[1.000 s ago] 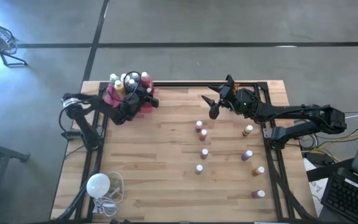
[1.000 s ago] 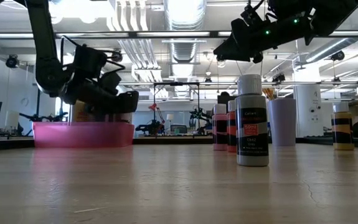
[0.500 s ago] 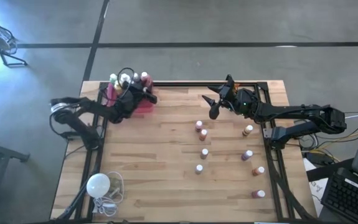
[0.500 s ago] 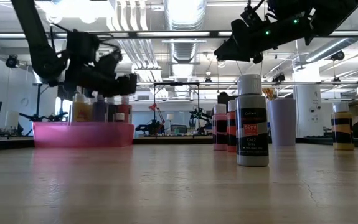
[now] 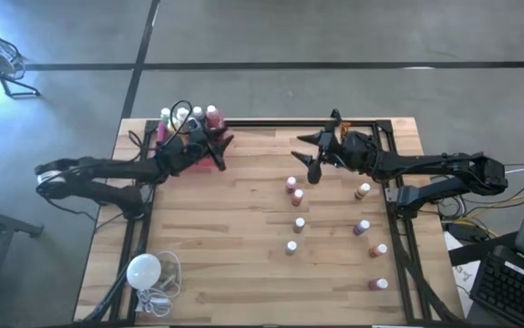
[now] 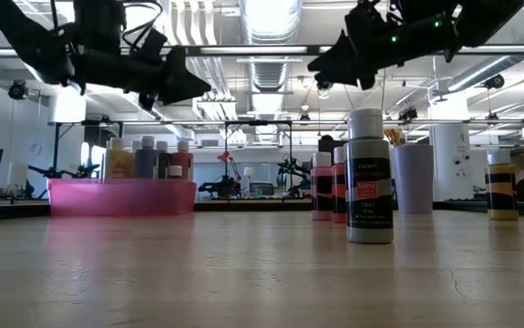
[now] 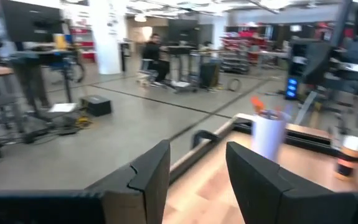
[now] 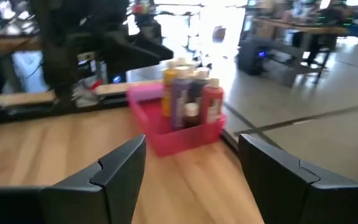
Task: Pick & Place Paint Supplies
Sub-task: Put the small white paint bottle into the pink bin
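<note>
A pink tray (image 5: pixel 209 157) stands at the table's far left corner with several white-capped paint bottles (image 5: pixel 187 116) upright in it; it also shows in the low view (image 6: pixel 122 196) and the right wrist view (image 8: pixel 179 134). Several small white-capped bottles (image 5: pixel 296 197) stand upright on the right half of the table. My left gripper (image 5: pixel 221 146) (image 6: pixel 189 88) (image 7: pixel 197 155) hovers open and empty above the tray's right end. My right gripper (image 5: pixel 312 157) (image 6: pixel 330 66) (image 8: pixel 191 155) hangs open and empty in the air above the far middle of the table, facing the tray.
A white cup with brushes (image 7: pixel 267 134) (image 6: pixel 414 178) stands toward the far right. A grey-labelled bottle (image 6: pixel 369 178) stands nearest the low camera. A white bulb with a cord (image 5: pixel 143 271) lies at the near left corner. Bare wood lies between the tray and the loose bottles.
My left gripper has risen from down at the pink tray to well above it, shifting a little toward the table's right, while its arm has stretched out flatter. The bottles in the tray now show uncovered. The right arm has kept nearly still.
</note>
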{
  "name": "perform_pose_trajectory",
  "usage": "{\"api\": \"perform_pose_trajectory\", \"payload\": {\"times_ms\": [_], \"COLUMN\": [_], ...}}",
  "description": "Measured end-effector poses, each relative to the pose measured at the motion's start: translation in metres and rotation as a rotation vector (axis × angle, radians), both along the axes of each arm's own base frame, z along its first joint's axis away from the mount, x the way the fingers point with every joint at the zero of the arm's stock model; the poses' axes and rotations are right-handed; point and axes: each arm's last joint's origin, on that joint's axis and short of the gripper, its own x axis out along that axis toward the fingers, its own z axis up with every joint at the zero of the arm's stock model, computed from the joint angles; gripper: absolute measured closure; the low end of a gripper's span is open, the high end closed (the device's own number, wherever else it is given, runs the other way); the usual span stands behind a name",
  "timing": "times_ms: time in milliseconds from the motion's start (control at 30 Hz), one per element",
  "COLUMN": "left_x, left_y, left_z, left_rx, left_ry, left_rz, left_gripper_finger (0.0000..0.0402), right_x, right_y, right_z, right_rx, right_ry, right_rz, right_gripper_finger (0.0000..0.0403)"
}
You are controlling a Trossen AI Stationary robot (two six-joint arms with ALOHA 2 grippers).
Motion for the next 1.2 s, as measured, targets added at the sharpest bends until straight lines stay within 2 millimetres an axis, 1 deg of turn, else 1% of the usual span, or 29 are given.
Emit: {"api": "perform_pose_trajectory", "payload": {"times_ms": [167,267,367,500,633,733,933,1100,1200], "left_x": [0.002,0.004,0.006,0.007,0.007,0.007,0.007,0.007,0.007], "left_y": [-0.021,-0.031,-0.038,-0.041,-0.042,-0.042,-0.041,-0.041,-0.041], "left_z": [0.006,0.007,0.007,0.005,0.004,0.001,-0.003,-0.003,-0.003], "left_rx": [0.019,0.02,0.019,0.014,-0.002,-0.023,-0.038,-0.038,-0.038], "left_ry": [0.017,0.016,0.017,0.03,0.043,0.058,0.099,0.099,0.099], "left_rz": [-0.088,-0.134,-0.164,-0.18,-0.182,-0.183,-0.182,-0.182,-0.182], "left_gripper_finger": [0.0247,0.025,0.025,0.025,0.025,0.025,0.025,0.025,0.025], "right_x": [0.011,0.012,0.009,0.001,-0.01,-0.021,-0.048,-0.068,-0.074], "right_y": [0.026,0.045,0.062,0.08,0.09,0.095,0.11,0.132,0.145], "right_z": [0.013,0.017,0.018,0.02,0.019,0.013,-0.014,-0.038,-0.05], "right_rx": [-0.015,-0.034,-0.044,0.027,0.099,0.144,0.212,0.3,0.304], "right_ry": [0.122,0.248,0.382,0.514,0.604,0.616,0.551,0.54,0.542], "right_rz": [0.069,0.039,-0.009,0.013,0.007,-0.002,0.047,0.176,0.24], "right_gripper_finger": [0.018,0.0192,0.0201,0.0212,0.0221,0.0227,0.0231,0.0222,0.0218]}}
